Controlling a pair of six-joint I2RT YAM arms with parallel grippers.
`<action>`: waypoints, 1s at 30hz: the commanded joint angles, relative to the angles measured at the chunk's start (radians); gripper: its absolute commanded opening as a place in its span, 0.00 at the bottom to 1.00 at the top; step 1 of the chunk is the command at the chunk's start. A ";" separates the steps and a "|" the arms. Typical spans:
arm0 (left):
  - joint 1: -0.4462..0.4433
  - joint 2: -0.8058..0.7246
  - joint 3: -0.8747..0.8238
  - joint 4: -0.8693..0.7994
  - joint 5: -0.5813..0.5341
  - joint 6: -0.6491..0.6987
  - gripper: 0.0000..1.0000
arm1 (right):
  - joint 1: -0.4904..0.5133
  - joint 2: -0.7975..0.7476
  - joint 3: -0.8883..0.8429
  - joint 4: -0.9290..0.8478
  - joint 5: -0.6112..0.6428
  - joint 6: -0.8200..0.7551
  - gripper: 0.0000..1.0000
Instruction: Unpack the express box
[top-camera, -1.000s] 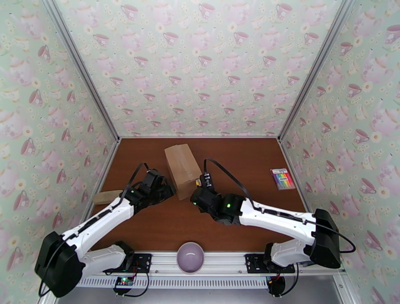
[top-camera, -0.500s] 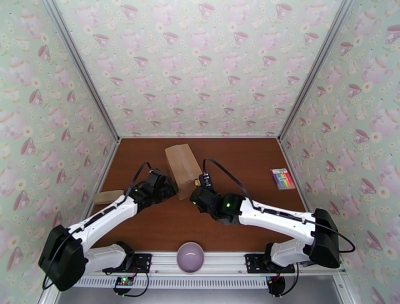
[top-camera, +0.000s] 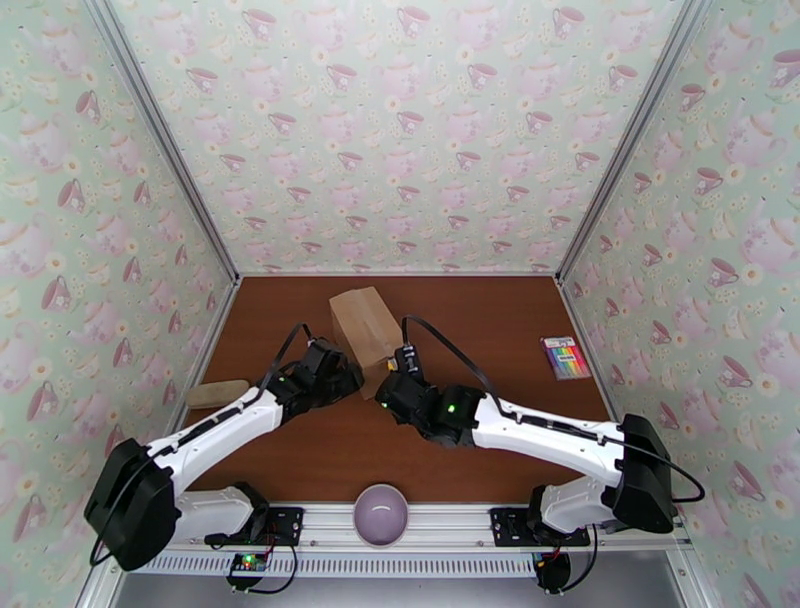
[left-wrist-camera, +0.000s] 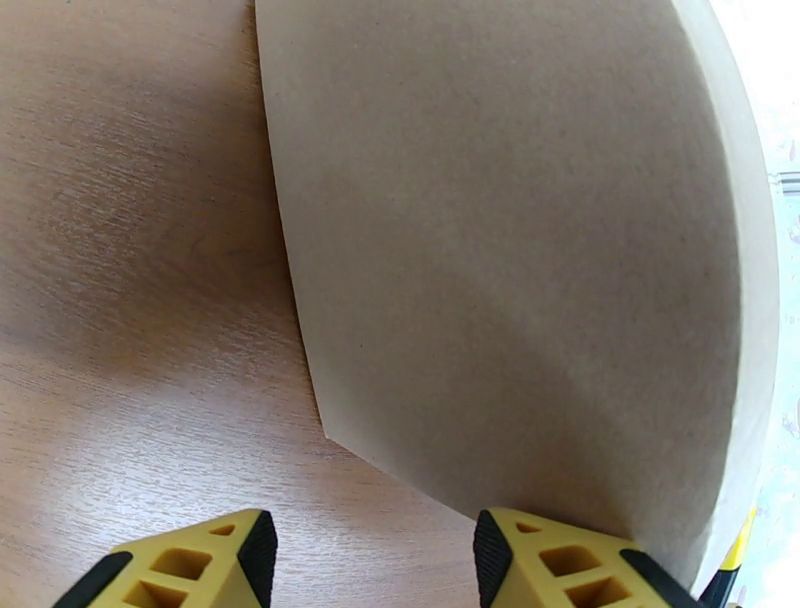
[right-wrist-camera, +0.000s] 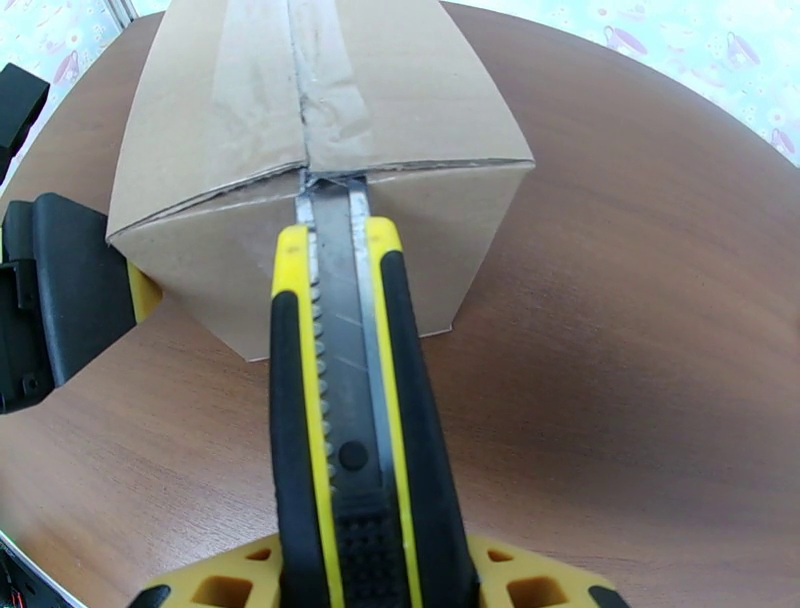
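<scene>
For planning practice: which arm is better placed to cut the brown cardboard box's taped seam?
Right. The right gripper holds a yellow utility knife, blade at the seam of the brown cardboard box; the left gripper is open beside it.

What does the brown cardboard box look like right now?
The plain brown rectangular cardboard box lies on the wooden table, flaps shut, clear tape along its top seam. A yellow-and-black utility knife, held in the right end effector, has its blade tip at the seam's near end. A finger of the open left end effector is against its side.
</scene>
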 joint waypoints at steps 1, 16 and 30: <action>-0.014 0.021 0.043 0.030 0.009 -0.004 0.59 | 0.016 0.013 0.030 0.009 -0.016 -0.023 0.00; -0.033 0.071 0.085 0.053 0.006 -0.002 0.59 | 0.031 0.029 0.049 0.023 -0.022 -0.032 0.00; -0.036 0.107 0.117 0.051 -0.044 0.004 0.59 | 0.056 0.046 0.058 0.021 -0.030 -0.020 0.00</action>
